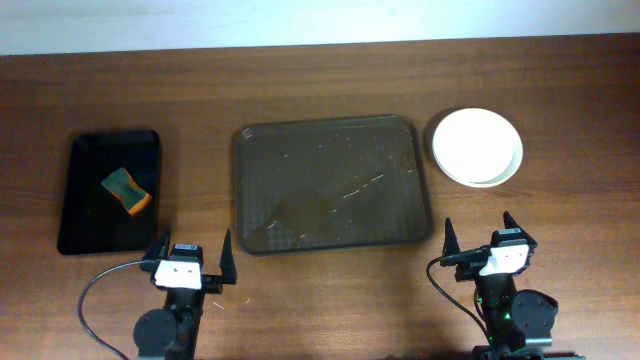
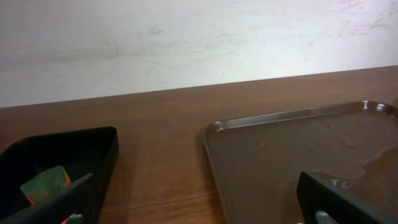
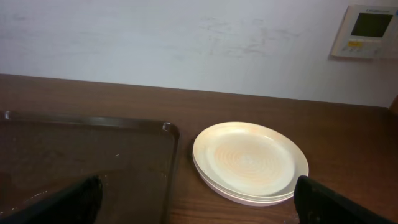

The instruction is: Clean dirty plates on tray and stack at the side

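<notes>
Since they lie nested one on another, the plates (image 1: 477, 147) read as a single cream stack. It rests on the table (image 1: 330, 310) just beside the far right corner of the tray (image 1: 332, 185), not touching it. The right wrist view shows at least two rims. The brown tray lies at the middle, with a wet patch and pale streaks on its floor. Well to its left lies a black tray (image 1: 90, 215) holding a green and orange sponge (image 1: 126, 191). At the near edge, the left gripper (image 1: 193, 248) and right gripper (image 1: 478, 232) both have their jaws spread wide with nothing between them.
</notes>
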You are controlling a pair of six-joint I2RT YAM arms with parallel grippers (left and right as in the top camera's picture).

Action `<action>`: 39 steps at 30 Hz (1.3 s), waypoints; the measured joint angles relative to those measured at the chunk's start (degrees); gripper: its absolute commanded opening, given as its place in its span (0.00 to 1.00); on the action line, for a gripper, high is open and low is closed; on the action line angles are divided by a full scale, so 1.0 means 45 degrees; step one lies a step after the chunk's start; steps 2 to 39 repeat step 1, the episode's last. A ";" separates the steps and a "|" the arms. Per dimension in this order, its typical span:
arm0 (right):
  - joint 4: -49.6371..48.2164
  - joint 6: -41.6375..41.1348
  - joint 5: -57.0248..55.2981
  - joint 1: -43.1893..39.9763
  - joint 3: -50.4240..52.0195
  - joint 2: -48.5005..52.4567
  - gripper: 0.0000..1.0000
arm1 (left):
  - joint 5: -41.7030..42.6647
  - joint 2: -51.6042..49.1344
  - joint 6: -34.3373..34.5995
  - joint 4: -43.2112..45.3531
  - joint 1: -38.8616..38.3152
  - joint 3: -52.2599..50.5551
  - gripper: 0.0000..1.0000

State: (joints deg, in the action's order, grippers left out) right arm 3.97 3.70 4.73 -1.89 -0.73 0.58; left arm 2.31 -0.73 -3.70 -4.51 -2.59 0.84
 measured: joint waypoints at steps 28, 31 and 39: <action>0.0000 0.0000 0.0000 0.0000 0.0000 0.0000 0.98 | 0.0000 0.0000 0.0000 -0.0005 0.0000 0.0000 1.00; 0.0000 0.0000 0.0000 0.0000 0.0000 0.0000 0.98 | 0.0000 0.0000 0.0000 -0.0005 0.0000 0.0000 1.00; 0.0000 0.0000 0.0000 0.0000 0.0000 0.0000 0.98 | 0.0000 0.0000 0.0000 -0.0005 0.0000 0.0000 1.00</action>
